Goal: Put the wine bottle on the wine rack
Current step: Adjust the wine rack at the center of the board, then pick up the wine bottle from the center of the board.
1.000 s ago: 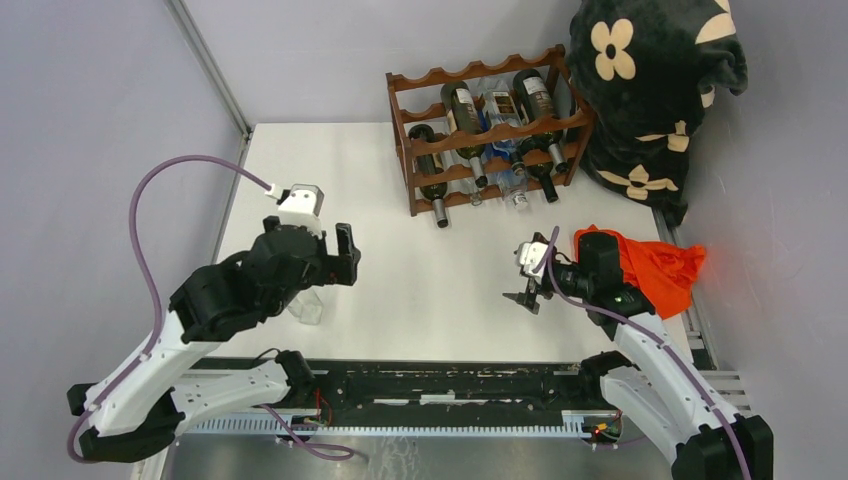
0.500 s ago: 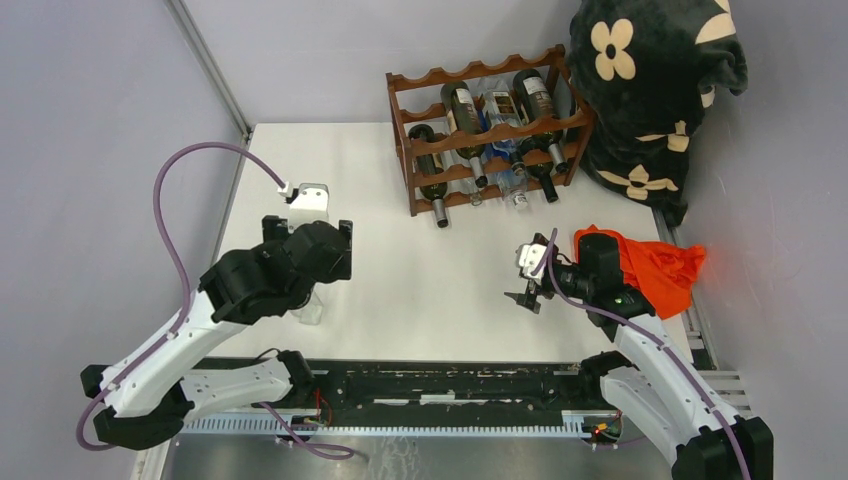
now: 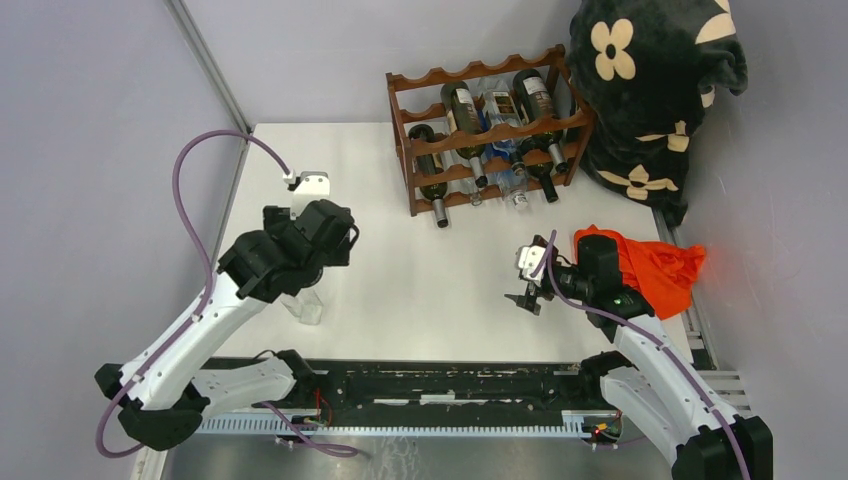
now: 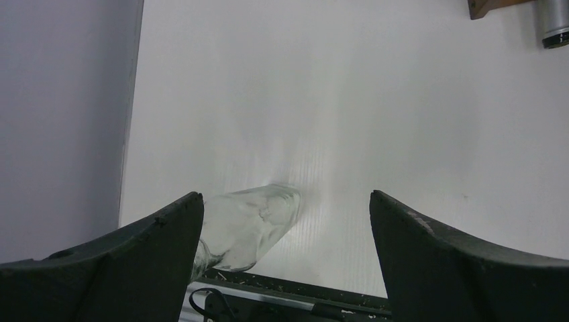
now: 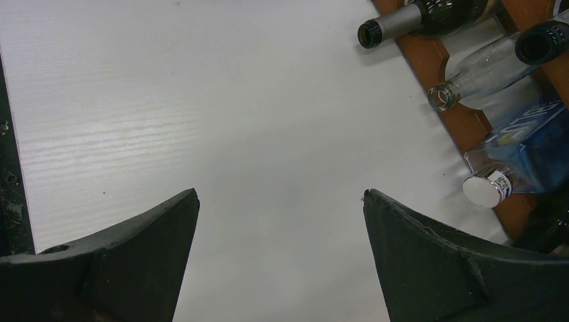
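Jaws on your left gripper (image 4: 285,196) stand wide apart and grip nothing. In the wrist view the clear glass wine bottle (image 4: 251,225) sits low between them, close to the left-hand finger, which hides part of it. It rests on the white table (image 3: 430,290) near the left edge, under that arm. Whether it lies flat or tilts, you cannot tell.

Your right gripper (image 5: 282,194) is just as wide and empty, over bare tabletop. An orange cloth (image 3: 655,265) lies beside that arm.

The wine rack (image 3: 470,68) stands at the far side, well apart from the bottle, with several bottles (image 3: 462,105) already in it.
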You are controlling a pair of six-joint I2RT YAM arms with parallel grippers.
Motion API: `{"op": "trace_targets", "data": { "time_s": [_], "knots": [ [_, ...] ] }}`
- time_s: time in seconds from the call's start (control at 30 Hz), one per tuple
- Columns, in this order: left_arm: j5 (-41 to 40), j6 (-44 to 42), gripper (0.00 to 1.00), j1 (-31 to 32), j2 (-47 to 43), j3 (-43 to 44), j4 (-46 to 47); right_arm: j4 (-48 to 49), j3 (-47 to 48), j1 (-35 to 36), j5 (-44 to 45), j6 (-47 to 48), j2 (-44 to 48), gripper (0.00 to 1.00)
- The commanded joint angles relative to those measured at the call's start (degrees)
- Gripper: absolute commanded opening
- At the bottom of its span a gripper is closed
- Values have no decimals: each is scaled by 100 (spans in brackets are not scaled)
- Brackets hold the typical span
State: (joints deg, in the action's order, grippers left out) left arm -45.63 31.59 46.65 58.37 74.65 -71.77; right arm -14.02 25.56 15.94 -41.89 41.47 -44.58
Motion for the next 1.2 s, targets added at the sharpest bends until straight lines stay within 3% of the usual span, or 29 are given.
{"op": "trace_targets", "data": {
  "time_s": [0.0,0.23,0.43,0.73,0.93,1.17],
  "knots": [
    [475,-589,98,-602,-115,166,481,207,-16,-19,-12,63,43,98],
    [1095,-1013,100,-1697,-347,-125,812,205,-19,-11,-47,72,39,98],
    [1351,-1090,100,-2079,-366,-323,1076,190,-25,-14,-74,80,46,98],
    [1172,-225,95,-2108,-697,22,387,180,-25,-9,-74,98,53,98],
    [588,450,93,-2105,-897,-301,-307,187,-32,11,-66,107,37,98],
    [863,624,82,-2108,-1185,-682,-66,190,-29,21,-61,107,10,98]
  ]
}}
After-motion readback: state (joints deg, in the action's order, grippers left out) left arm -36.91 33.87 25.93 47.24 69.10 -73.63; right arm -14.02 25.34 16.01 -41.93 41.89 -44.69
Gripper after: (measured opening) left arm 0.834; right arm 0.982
